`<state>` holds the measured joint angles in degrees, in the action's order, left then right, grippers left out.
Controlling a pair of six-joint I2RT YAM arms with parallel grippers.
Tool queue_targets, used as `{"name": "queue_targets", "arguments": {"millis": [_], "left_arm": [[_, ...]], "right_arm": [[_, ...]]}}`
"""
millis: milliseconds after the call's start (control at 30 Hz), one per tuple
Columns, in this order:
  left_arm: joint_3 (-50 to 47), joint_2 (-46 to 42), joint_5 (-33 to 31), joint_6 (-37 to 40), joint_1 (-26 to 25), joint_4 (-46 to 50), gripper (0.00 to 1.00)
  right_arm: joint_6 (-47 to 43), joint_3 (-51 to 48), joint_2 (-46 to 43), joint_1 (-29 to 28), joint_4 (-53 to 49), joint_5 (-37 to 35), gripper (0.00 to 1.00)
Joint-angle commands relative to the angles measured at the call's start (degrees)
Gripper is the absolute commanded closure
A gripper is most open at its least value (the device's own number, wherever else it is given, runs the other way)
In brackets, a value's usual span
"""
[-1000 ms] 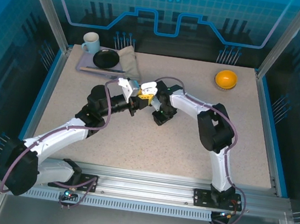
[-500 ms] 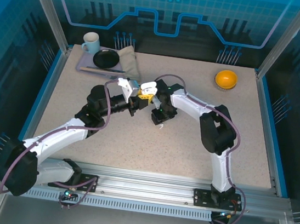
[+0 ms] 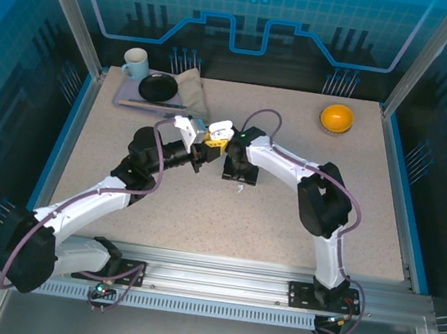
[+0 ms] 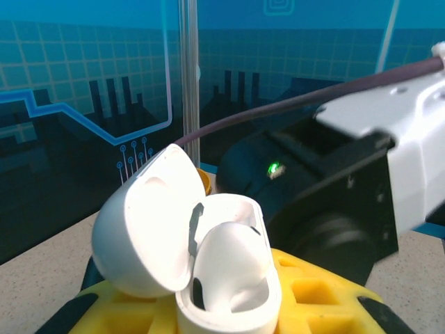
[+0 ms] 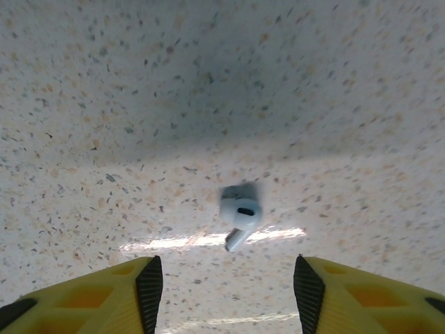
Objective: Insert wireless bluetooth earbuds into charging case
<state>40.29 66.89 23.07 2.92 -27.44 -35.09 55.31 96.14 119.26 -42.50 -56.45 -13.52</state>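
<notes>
My left gripper [image 4: 229, 309] is shut on a white charging case [image 4: 226, 278], held up off the table with its lid [image 4: 149, 229] swung open to the left. The inside is glossy white, and I cannot tell whether a bud sits in it. From above, the case [image 3: 221, 126] hangs at mid-table. My right gripper [image 5: 226, 285] points straight down at the tabletop, open, yellow fingers [image 5: 132, 292] wide apart. One white earbud [image 5: 240, 212] lies on the table between and just beyond them, untouched. From above, this earbud [image 3: 240, 187] lies just in front of the right gripper [image 3: 235, 173].
An orange bowl [image 3: 337, 118] sits at the back right. A tray [image 3: 125, 101] at the back left carries a mug [image 3: 136, 63], a black plate [image 3: 158, 87] and a folded cloth [image 3: 191, 89]. The two wrists are close together at mid-table.
The right arm has risen a little, lifting its gripper above the white earbud. The left arm and the case have stayed put.
</notes>
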Motion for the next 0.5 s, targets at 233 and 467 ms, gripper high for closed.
{"name": "queue_targets", "arguments": {"millis": [233,467], "left_arm": [[0.00,-0.85,0.40,-0.81,0.99,-2.84,1.00],[-0.14,-0.65,0.28,-0.80,1.11,-2.88,1.00]], "right_arm": [[6.93,2.53,4.87,-0.26,-5.07,-3.50,0.48],[7.01,1.81,6.28,0.67,-3.15,-1.54,0.52]]}}
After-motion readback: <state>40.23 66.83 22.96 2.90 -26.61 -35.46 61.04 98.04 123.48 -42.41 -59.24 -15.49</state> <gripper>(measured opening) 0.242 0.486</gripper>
